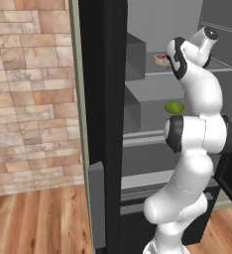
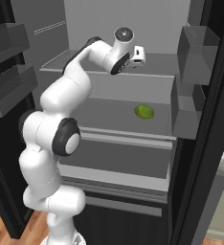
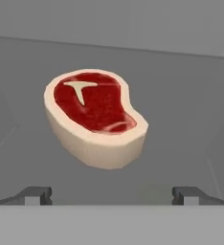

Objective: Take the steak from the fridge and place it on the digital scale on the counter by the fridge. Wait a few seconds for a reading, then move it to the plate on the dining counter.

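Steak (image 3: 95, 115) sits flat on the upper grey shelf (image 1: 217, 67) of the open fridge (image 1: 100, 99), partly hidden behind the arm in the left base view. Claw (image 3: 111, 194) is up at that shelf, aimed at the steak from just short of it; fingertips (image 3: 37, 195) spread wide, nothing between them, no contact with the meat. Green round fruit (image 2: 144, 112) lies alone on the shelf below, well apart from the steak.
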You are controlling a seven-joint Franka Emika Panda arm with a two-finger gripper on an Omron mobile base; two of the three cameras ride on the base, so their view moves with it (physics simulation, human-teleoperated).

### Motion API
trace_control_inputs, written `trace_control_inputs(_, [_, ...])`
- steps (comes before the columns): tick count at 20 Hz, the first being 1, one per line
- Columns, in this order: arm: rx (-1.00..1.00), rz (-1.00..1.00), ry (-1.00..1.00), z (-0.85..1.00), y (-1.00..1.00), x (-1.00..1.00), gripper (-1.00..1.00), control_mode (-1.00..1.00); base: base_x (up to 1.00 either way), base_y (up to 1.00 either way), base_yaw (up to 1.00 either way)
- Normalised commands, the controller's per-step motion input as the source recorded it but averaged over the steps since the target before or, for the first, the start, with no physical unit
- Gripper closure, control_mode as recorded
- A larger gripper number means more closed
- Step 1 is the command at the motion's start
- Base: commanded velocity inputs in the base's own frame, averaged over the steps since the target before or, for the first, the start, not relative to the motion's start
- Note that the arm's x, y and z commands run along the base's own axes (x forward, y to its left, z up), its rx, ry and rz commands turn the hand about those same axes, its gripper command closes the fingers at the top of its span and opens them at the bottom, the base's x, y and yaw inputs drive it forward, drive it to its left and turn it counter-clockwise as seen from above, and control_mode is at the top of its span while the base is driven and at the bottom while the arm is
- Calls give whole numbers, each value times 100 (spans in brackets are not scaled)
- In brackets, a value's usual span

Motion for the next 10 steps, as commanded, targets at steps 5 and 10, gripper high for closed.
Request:
trace_control_inputs(5, [0, 7, 0, 0, -10, 38, -100, -100, 0, 0, 0])
trace_control_inputs(10, [0, 7, 0, 0, -4, 37, -100, -100, 0, 0, 0])
